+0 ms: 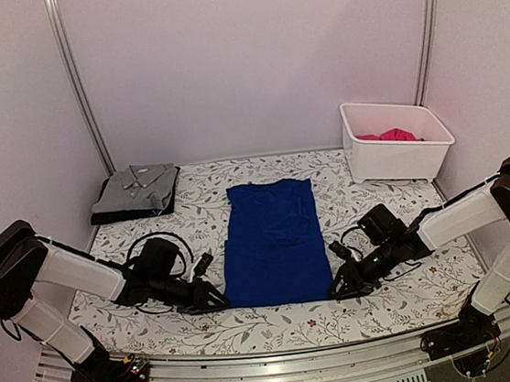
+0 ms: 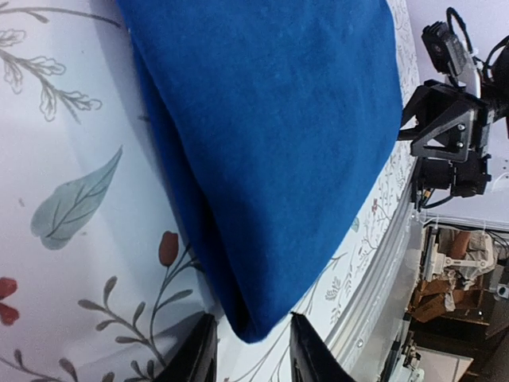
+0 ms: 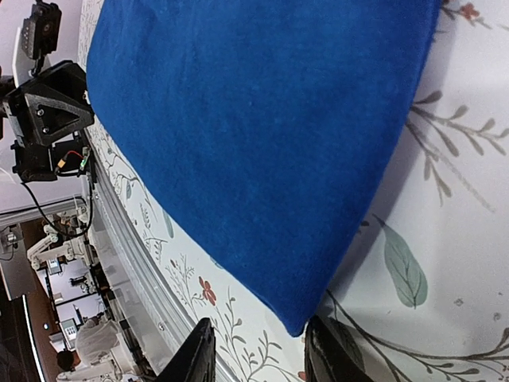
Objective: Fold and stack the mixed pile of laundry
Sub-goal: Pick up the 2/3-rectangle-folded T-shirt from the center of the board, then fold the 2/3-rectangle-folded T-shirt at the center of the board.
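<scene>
A royal-blue garment (image 1: 274, 239) lies folded into a long strip in the middle of the table. My left gripper (image 1: 214, 297) sits low at its near left corner. In the left wrist view the blue corner (image 2: 270, 135) pokes between the open jaws of the gripper (image 2: 250, 330), with a gap on each side. My right gripper (image 1: 342, 287) is at the near right corner. In the right wrist view that corner (image 3: 254, 135) reaches between its fingers, and the gripper (image 3: 258, 334) is open. A folded grey collared shirt (image 1: 137, 188) rests at the back left. A magenta-pink garment (image 1: 392, 136) lies in the bin.
A white plastic bin (image 1: 399, 163) stands at the back right. The floral table covering (image 1: 192, 207) runs to a metal rail (image 1: 274, 359) along the near edge, close in front of both grippers. White walls close in the back and sides.
</scene>
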Controlling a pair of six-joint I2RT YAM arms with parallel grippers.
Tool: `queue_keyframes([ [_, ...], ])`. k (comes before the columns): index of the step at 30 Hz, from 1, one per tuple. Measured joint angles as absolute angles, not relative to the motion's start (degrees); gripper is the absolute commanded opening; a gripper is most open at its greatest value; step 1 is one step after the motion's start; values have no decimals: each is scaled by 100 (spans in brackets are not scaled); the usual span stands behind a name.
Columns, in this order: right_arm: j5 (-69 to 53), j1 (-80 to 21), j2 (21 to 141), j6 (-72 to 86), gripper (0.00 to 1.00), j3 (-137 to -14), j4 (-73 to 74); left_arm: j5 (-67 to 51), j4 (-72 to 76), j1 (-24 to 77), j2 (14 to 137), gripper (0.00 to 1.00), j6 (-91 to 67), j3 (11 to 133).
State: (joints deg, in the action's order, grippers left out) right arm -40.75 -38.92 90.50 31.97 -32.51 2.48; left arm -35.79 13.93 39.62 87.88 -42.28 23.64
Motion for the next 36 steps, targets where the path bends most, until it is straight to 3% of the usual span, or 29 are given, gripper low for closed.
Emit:
queue_keyframes([
  [6, -4132, -3948, 9196, 3218, 21, -3238, 49, -3579, 1516, 4012, 8866, 24, -4294, 2359],
  [11, -4086, -3964, 9227, 3216, 1, -3179, 8, -3548, 1592, 4099, 8967, 6, -4344, 2355],
  [13, -4066, -3975, 9233, 3223, 0, -3148, 54, -3535, 1597, 4134, 9017, 0, -4362, 2362],
  [20, -4053, -3988, 9011, 3100, 0, -3142, 443, -3476, 1372, 4375, 8805, 0, -4403, 2359],
  [31, -4066, -4313, 7120, 3288, 0, -2967, 1210, -3389, 75, 4810, 7039, 0, -4689, 2408],
  [36, -3983, -4285, 6912, 3297, 0, -3330, 1636, -3361, -534, 4786, 6890, 0, -4700, 2849],
])
